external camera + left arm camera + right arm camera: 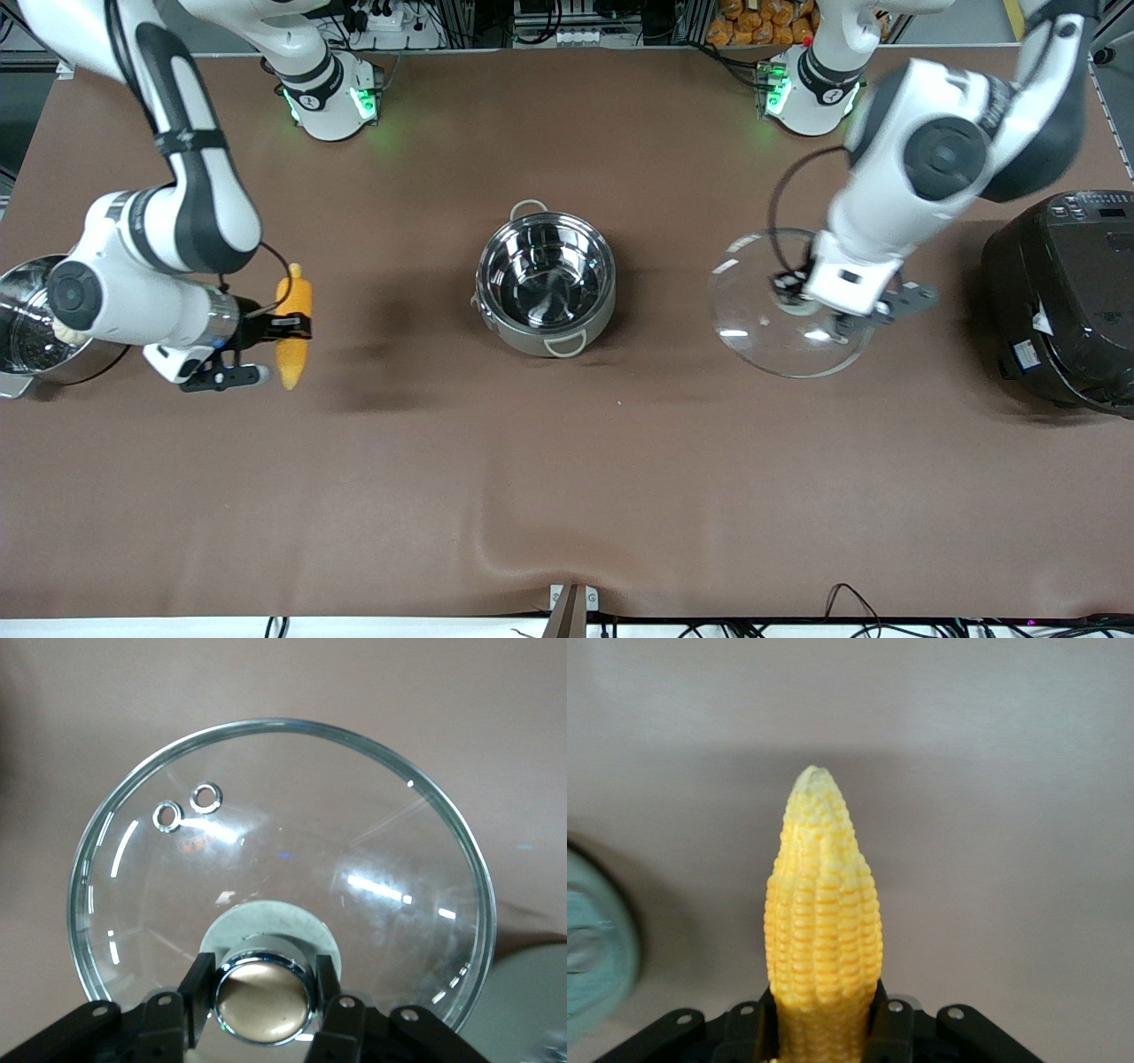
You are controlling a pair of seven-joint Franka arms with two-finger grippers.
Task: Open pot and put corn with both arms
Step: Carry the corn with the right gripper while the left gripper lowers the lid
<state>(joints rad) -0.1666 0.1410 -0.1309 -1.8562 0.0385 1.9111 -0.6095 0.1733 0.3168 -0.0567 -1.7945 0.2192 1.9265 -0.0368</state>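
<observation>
The steel pot (545, 283) stands open and empty at the table's middle, with no lid on it. My left gripper (800, 302) is shut on the copper-coloured knob (263, 1001) of the clear glass lid (753, 310) and holds it over the table between the pot and the rice cooker. The left wrist view shows the lid (292, 842) under my left gripper (263, 997). My right gripper (288, 326) is shut on the yellow corn (294, 354) and holds it over the table toward the right arm's end. The right wrist view shows the corn (822, 912) sticking out of my right gripper (824, 1028).
A steel steamer pot (27, 319) stands at the right arm's end of the table, under the right arm. A big black rice cooker (1063, 292) stands at the left arm's end. The brown table cloth (567, 478) has bare room nearer the front camera.
</observation>
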